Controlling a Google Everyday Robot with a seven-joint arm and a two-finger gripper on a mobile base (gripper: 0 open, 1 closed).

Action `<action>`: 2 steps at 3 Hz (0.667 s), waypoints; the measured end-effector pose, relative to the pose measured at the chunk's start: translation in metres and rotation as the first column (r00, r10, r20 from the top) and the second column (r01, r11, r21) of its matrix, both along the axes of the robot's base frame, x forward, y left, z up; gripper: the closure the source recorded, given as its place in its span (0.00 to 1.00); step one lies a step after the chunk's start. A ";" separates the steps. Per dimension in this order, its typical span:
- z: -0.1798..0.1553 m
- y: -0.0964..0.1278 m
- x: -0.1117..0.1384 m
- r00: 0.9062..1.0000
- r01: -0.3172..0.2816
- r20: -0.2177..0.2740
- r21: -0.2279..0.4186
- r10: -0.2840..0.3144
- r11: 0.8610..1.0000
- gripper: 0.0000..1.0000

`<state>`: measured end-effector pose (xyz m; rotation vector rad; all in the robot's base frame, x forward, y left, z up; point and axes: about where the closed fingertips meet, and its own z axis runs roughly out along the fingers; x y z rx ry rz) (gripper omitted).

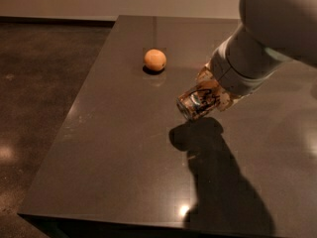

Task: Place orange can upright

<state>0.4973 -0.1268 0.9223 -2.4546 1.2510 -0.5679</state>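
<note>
The jaws are closed around the orange can (194,103), which the gripper (212,89) holds above the dark table (109,152). The can is strongly tilted, almost lying, with its silver end turned down and to the left. Its shadow (195,133) falls on the table just below the jaws. An orange fruit (155,59) sits well apart, up and left of them.
</note>
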 end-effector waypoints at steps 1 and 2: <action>0.014 -0.003 0.002 0.992 -0.097 0.076 0.000 0.096 0.995 1.00; 0.017 -0.001 0.002 0.986 -0.142 0.088 -0.019 0.143 0.990 1.00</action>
